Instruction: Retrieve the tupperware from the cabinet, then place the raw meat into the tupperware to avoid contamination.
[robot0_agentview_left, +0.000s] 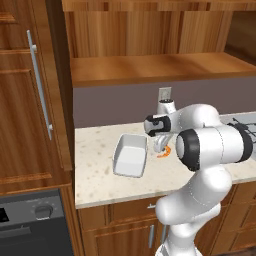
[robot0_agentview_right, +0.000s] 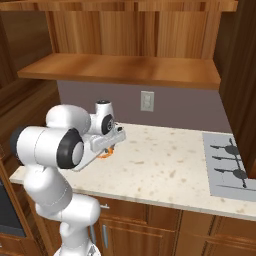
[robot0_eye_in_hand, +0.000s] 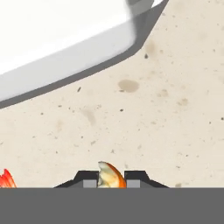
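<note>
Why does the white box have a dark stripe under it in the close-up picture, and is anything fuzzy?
Hand view: the dark stripe is the tupperware's own grey rim; the raw meat, pinched in the gripper, looks sharp. Left base view: a grey rim edges the tupperware. Right base view: nothing blurred, no glare.

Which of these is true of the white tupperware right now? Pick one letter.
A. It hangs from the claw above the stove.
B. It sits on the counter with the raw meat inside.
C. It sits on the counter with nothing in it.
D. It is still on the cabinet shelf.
C: the tupperware lies bare on the counter, while the raw meat is pinched in the claw beside it, outside the tray.
</note>
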